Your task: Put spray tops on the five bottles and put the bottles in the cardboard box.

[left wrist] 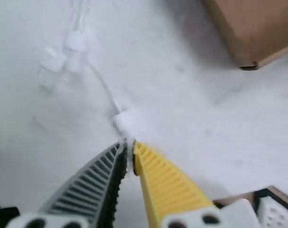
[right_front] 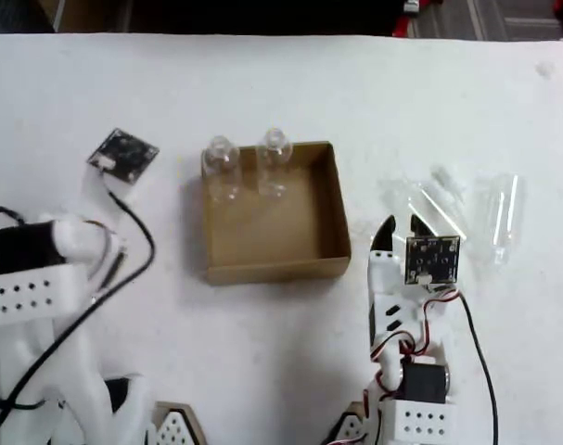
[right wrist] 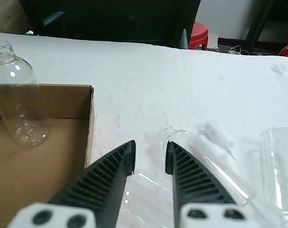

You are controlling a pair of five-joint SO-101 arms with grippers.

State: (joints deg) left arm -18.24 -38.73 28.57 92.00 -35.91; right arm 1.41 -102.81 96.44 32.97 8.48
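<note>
My right jaws stand spread just right of the cardboard box point(right_front: 276, 269), and the neck of a lying bottle point(right wrist: 208, 164) sits just beyond one tip. Left of the box, my left jaws are drawn nearly together, their tips touching a spray top point(left wrist: 127, 121). I cannot tell whether they pinch it. Two upright bottles point(right_front: 221, 167) stand inside the box.

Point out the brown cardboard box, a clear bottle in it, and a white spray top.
Brown cardboard box point(right_front: 276, 271): high view, front wall.
Clear plastic bottle point(right wrist: 21, 114): right wrist view, body.
White spray top point(right wrist: 215, 134): right wrist view, head.
</note>
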